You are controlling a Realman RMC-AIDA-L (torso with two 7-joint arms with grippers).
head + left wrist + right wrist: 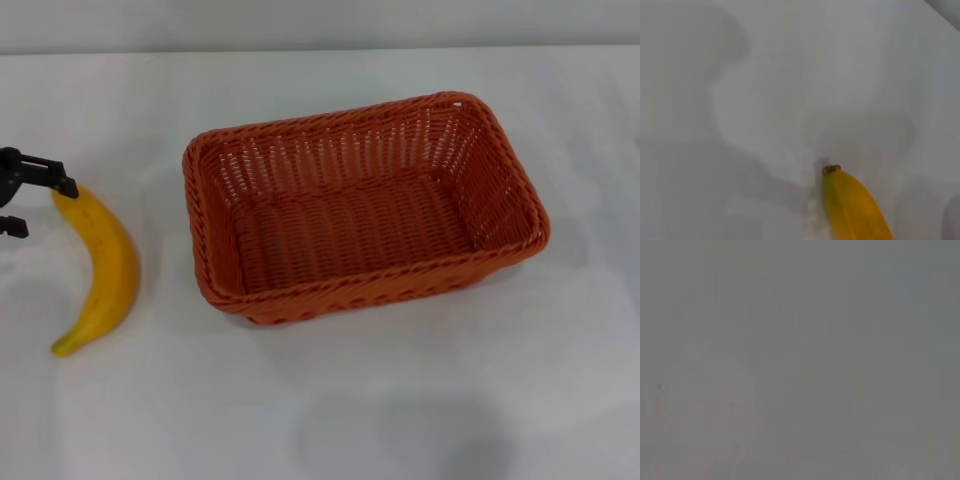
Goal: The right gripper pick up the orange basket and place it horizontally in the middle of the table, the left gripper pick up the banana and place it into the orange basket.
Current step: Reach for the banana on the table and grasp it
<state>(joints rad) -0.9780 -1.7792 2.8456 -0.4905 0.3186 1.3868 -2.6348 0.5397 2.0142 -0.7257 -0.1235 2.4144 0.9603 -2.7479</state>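
The orange basket (360, 205) stands upright in the middle of the white table (420, 400), long side across the head view, with nothing in it. To its left lies the yellow banana (105, 265), curved, greenish stem toward the front. My left gripper (45, 207) sits at the far left edge, open, its upper finger (45, 172) touching or just beside the banana's far dark end. In the left wrist view that dark end of the banana (852, 207) shows on the table. The right gripper is out of view; the right wrist view is plain grey.
Bare white tabletop (765, 100) lies around the basket and in front of it. The table's back edge (320, 50) runs along the far side.
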